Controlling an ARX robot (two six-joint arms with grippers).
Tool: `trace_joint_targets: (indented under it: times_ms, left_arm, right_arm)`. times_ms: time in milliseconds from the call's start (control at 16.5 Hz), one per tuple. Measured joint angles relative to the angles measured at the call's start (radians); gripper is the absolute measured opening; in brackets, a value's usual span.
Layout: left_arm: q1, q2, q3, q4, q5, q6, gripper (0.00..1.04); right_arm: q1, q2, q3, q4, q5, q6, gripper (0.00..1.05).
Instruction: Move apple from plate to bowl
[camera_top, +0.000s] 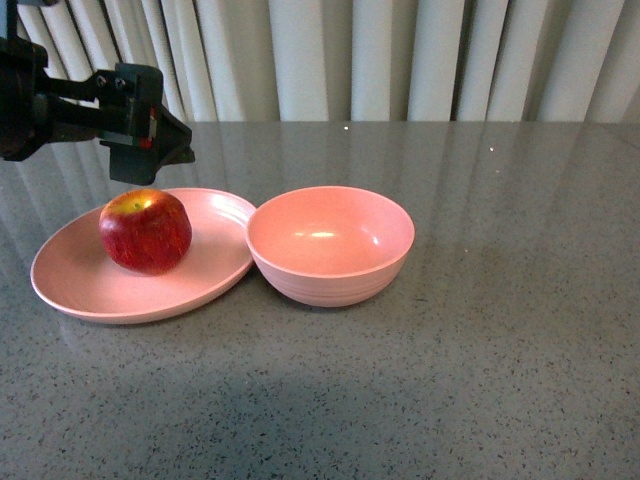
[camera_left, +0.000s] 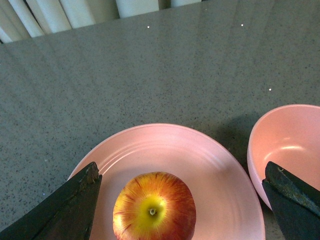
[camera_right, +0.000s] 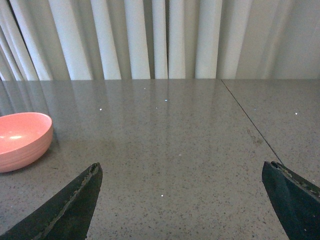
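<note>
The left claw (camera_top: 150, 150) hangs just above the apple (camera_top: 146, 232), jaws spread wide and gripping nothing. From its wrist camera the two dark fingers (camera_left: 75, 205) stand on either side of the fruit without touching it. The apple sits upright on the pale-pink plate (camera_top: 70, 290), stem dimple up, yellow patch on top. Just to the right, the deeper pink bowl (camera_top: 330, 285) stands empty, its side seemingly against the plate's rim. Both rest on a grey speckled table (camera_top: 500, 350). The right claw (camera_right: 181, 166) is also open, holding nothing, over bare tabletop, with the bowl off to one side. Pale curtains (camera_top: 400, 60) hang behind.
</note>
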Motion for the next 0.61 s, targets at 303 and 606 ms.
trace_joint_targets:
  times_ms: [303, 606]
  left_arm:
    - [0.027, 0.117, 0.042, -0.008, 0.013, -0.031, 0.98]
    - [0.052, 0.161, 0.06, -0.032, 0.042, -0.063, 0.98]
  right_arm:
    - [0.0, 0.0, 0.0, 0.0, 0.0, 0.0, 0.98]
    - [0.0, 0.0, 0.0, 0.0, 0.0, 0.0, 0.98]
